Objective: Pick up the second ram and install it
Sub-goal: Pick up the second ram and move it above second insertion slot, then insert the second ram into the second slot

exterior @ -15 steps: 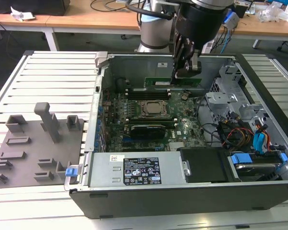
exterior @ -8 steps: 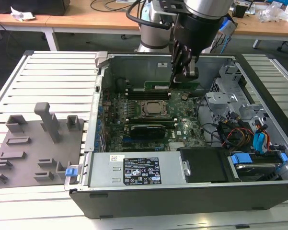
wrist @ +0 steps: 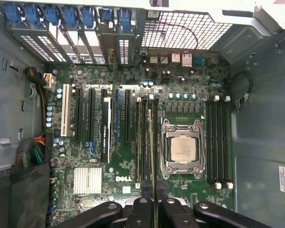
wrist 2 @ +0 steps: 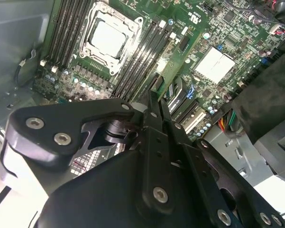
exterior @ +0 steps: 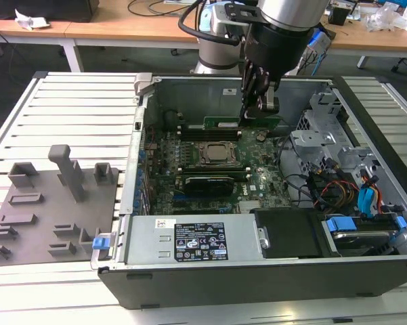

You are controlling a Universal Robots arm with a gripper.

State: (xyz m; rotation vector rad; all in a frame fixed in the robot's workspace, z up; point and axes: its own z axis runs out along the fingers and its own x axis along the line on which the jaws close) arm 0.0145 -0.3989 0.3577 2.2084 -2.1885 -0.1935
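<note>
Paralleling memory slots (wrist: 216, 142), second ram (wrist: 151, 161).

The gripper (wrist: 155, 211) is clamping the ram (wrist: 153, 180) edge-on at the frame's edge. The ram is running along the slots (wrist: 141, 142) just beside the socket (wrist: 182, 149), mid-frame; whether it is touching them is unclear.

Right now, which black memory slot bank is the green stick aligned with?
The bank beside the black expansion card; the green stick runs along it, not the outer bank.
</note>
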